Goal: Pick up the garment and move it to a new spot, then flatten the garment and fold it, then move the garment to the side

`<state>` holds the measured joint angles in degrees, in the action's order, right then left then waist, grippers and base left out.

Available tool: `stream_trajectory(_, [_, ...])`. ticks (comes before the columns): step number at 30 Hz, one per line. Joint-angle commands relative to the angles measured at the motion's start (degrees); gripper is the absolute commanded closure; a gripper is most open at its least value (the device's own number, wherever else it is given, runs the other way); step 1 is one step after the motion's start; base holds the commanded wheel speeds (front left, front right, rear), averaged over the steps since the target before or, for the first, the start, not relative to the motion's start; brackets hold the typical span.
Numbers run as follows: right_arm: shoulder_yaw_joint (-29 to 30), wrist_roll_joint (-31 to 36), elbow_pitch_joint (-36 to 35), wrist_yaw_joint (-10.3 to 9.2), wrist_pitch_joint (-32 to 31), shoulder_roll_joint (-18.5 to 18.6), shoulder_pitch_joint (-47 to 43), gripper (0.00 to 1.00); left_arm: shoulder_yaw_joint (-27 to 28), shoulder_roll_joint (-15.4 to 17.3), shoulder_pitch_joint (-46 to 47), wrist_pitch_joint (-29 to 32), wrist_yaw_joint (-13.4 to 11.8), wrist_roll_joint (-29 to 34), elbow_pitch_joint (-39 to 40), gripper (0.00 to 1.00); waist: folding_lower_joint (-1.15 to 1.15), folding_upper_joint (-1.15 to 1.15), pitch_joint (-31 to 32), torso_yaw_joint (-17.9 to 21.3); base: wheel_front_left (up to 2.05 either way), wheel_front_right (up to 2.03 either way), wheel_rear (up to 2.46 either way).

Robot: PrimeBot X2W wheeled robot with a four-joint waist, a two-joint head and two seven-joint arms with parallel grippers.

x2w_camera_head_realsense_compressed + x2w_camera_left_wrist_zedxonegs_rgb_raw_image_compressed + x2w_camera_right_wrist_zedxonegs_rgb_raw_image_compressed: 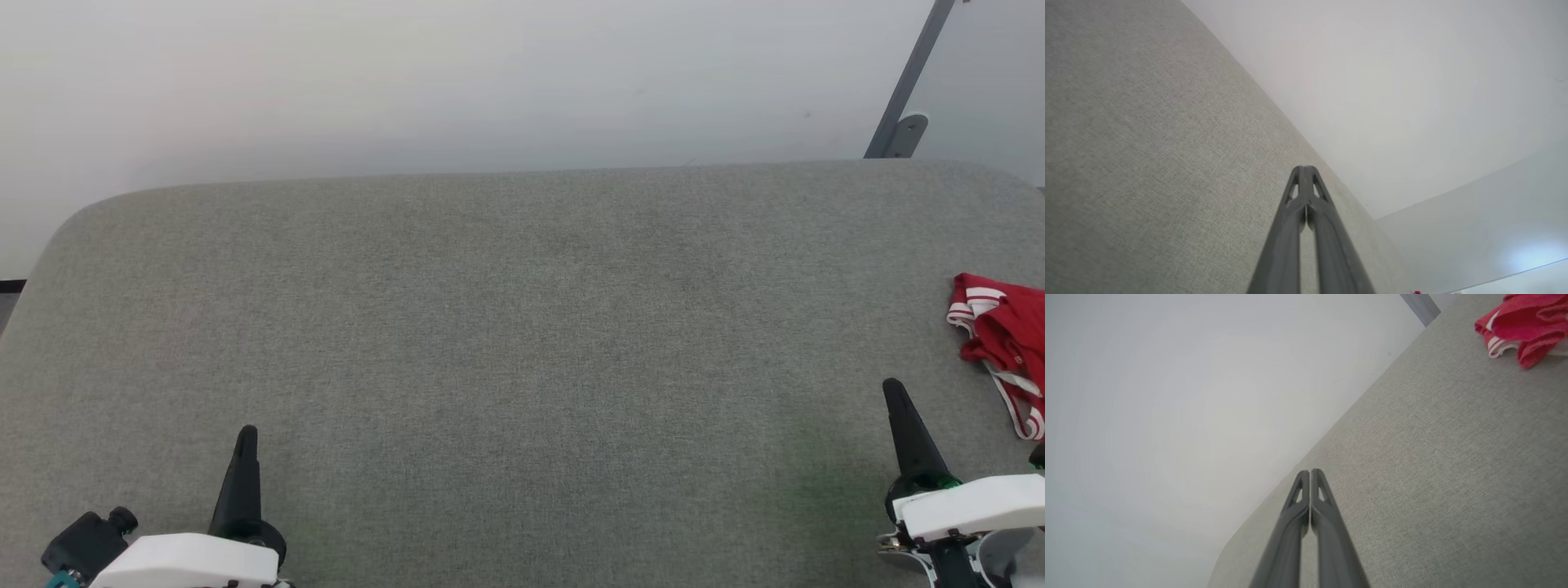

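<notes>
**Left to right.** The left hand sits low over the gray fabric tabletop, its two dark fingers pressed together on nothing. The right hand is likewise closed and empty. The shirt, red with white striped bands, lies crumpled on the tabletop ahead of the right hand and to its outer side. It is near that hand but apart from it, and well apart from the left hand. It runs past the head view's right edge, so its full extent cannot be told.

**Handling (judged).** The shirt looks soft, light and limp. It should sag and drag rather than keep a shape, and it will not break. A pinch on a banded edge or a raised fold nearest the right hand looks the surest hold, though a shallow pinch may catch only one layer.

**Views.** The head view gives both hands and their spacing from the shirt at once. The left wrist view sets its closed fingers against bare tabletop and wall. The right wrist view, taken from low down, shows the shirt's folds standing up off the surface, a height the head view flattens.
</notes>
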<state>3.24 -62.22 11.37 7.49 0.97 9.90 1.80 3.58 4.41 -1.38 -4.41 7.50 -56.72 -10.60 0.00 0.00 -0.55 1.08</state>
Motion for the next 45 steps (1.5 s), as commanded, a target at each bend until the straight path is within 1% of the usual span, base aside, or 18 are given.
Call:
stream_trajectory(1, [0.38, -2.33, -0.32, 0.0, -0.62, -0.22, 1.54, 1.0, 0.29, 0.34, 1.54, 0.8, -0.01, -2.77, 0.25, 1.0, 0.0, 0.0, 0.01, -0.04, 0.0, 0.0, 0.0])
stream_trajectory(27, [1.72, -14.04, 0.9, 0.01, -3.62, -3.15, 2.88, 1.0, 0.95, -0.03, 4.21, 4.69, -0.02, -17.11, -1.23, 1.0, 0.0, 0.0, 0.14, -0.4, 0.0, 0.0, 0.0])
stream_trajectory(45, [2.41, -21.04, 1.64, 0.01, -5.39, -4.91, 3.72, 1.0, 1.4, -0.36, 5.9, 7.12, -0.02, -25.4, -2.23, 1.0, 0.0, 0.0, 0.23, -0.66, 0.0, 0.0, 0.0])
